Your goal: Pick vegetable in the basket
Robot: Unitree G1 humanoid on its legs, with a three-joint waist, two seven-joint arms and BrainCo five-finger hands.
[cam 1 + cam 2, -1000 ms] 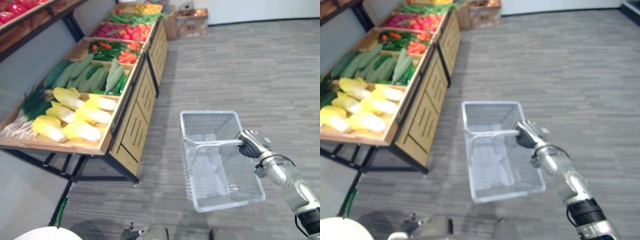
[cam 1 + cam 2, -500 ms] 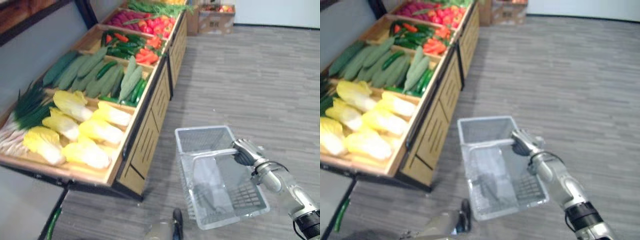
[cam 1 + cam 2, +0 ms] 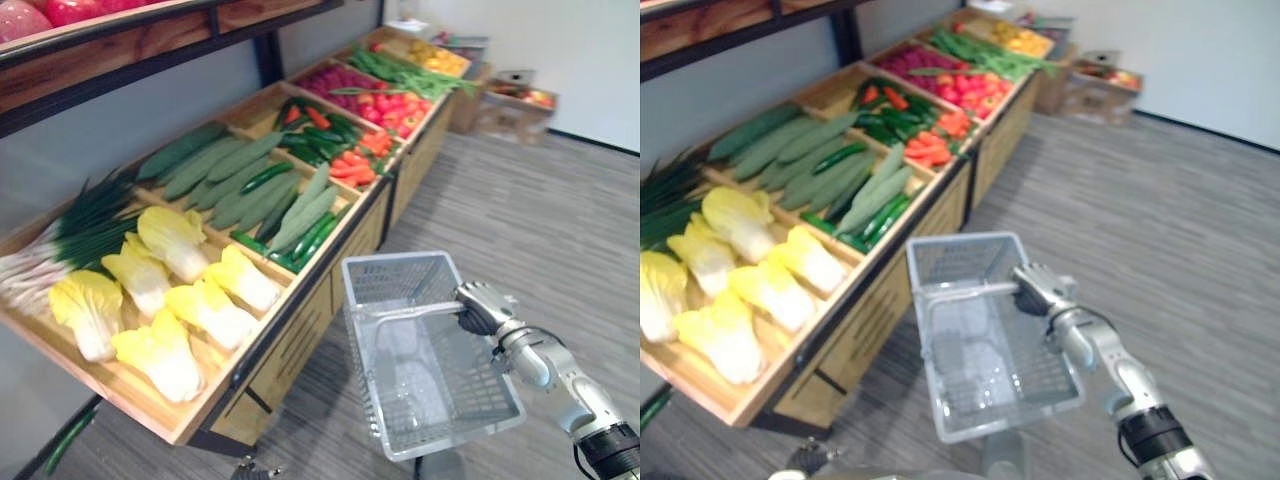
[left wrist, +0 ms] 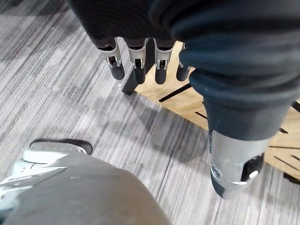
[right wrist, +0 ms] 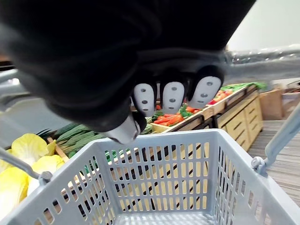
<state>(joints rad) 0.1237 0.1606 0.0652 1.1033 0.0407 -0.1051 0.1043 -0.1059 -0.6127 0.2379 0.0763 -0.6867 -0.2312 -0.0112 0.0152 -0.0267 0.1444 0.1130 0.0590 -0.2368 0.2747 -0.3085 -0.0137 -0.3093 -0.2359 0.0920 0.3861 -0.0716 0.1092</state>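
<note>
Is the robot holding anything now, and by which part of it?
The right hand is curled round the handle of the grey basket. The left hand hangs open and holds nothing.

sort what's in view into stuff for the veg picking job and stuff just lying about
Job: basket, right hand curled round its handle, open left hand, cabbages, cucumbers on the wooden stand.
Lying about: cardboard boxes by the far wall, upper shelf.
</note>
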